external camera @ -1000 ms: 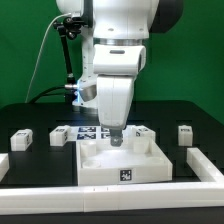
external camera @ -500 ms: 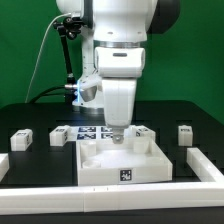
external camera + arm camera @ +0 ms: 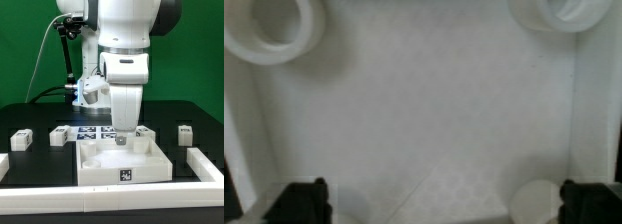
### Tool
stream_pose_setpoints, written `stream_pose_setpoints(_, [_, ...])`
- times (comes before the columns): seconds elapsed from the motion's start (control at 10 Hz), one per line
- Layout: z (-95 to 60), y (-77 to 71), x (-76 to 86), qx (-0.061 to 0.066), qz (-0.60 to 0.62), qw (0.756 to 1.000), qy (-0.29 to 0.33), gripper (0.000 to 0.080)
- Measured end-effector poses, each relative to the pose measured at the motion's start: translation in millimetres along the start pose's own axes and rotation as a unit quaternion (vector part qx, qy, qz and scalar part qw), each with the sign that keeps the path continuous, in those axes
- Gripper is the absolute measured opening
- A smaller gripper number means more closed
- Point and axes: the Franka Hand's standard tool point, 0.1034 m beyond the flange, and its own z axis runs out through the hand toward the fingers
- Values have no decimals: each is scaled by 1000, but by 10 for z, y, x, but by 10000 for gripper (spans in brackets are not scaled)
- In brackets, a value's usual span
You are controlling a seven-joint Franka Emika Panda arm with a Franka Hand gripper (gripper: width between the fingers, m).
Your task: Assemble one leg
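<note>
1. Compared with one second ago, the arm has shifted toward the exterior view's right. The gripper (image 3: 122,137) now hangs over the rear part of the square white piece (image 3: 95,170).
2. The leg (image 3: 185,133) has not moved. It sits on the black table (image 3: 30,115) at 3 o'clock from the square piece and apart from it.
3. Its marker face points up. Its long axis cannot be told at this size.
4. It is a small white block bearing a black-and-white square marker.
5. In the wrist view, the black fingertips (image 3: 304,200) stand wide apart with nothing between them.
</note>
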Motion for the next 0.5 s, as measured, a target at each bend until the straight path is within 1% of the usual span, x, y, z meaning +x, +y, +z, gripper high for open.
stream_pose_setpoints(0.1, [14, -50, -24, 3, 1, 1000, 4, 650])
stream_pose_setpoints(0.2, [46, -200, -98, 10, 8, 1000, 13, 650])
stream_pose_setpoints(0.4, [156, -456, -173, 9, 11, 999, 33, 650])
stream_pose_setpoints(0.5, [226, -527, -209, 2, 1, 999, 40, 650])
